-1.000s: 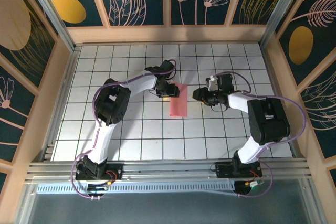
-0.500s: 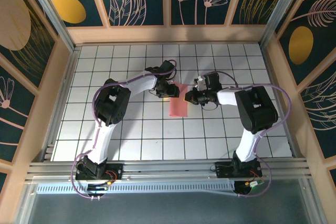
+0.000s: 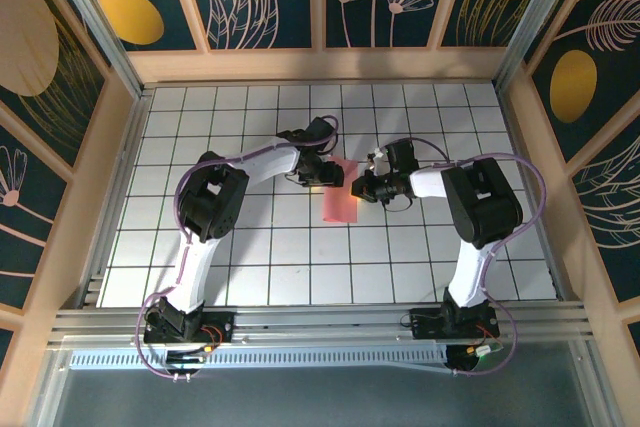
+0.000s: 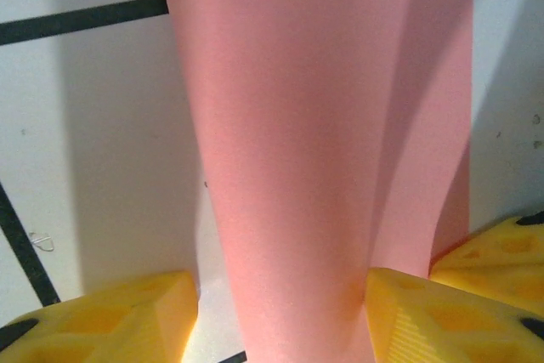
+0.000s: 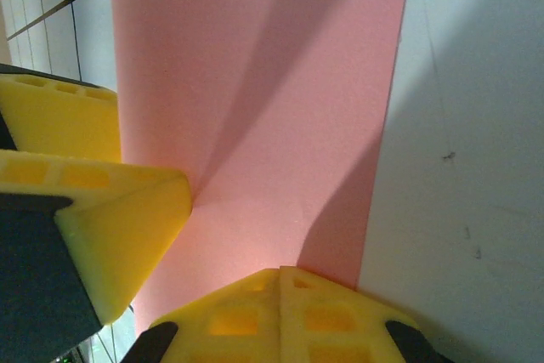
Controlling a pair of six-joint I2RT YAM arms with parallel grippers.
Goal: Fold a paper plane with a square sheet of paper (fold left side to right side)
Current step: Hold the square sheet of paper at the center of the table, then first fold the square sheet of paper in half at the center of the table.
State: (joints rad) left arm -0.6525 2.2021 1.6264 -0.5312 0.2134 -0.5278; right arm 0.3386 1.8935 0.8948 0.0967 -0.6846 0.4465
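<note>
The square sheet of paper (image 3: pixel 340 203) lies mid-table as a narrow salmon-pink strip folded lengthwise, not a paper plane in shape. My left gripper (image 3: pixel 332 177) is at its left edge. In the left wrist view a raised fold of the paper (image 4: pixel 314 125) runs between my left gripper's (image 4: pixel 280 316) yellow fingers (image 4: pixel 110 320); the right pad touches it, the left pad stands apart, so the jaws are open. My right gripper (image 3: pixel 357 188) meets the strip's right edge. Its fingers (image 5: pixel 255 312) are shut together, and the right gripper (image 5: pixel 282 275) rests its tip on the paper (image 5: pixel 255 82).
White grid tiles (image 3: pixel 250 247) cover the table, ringed by wooden walls (image 3: pixel 320 65). Both arms reach in toward the middle, their fingers close together over the paper. Both left fingers show beside the right gripper.
My right gripper has moved left onto the strip's right edge and shut. My left gripper has stayed at the paper, and its jaws have widened a little.
</note>
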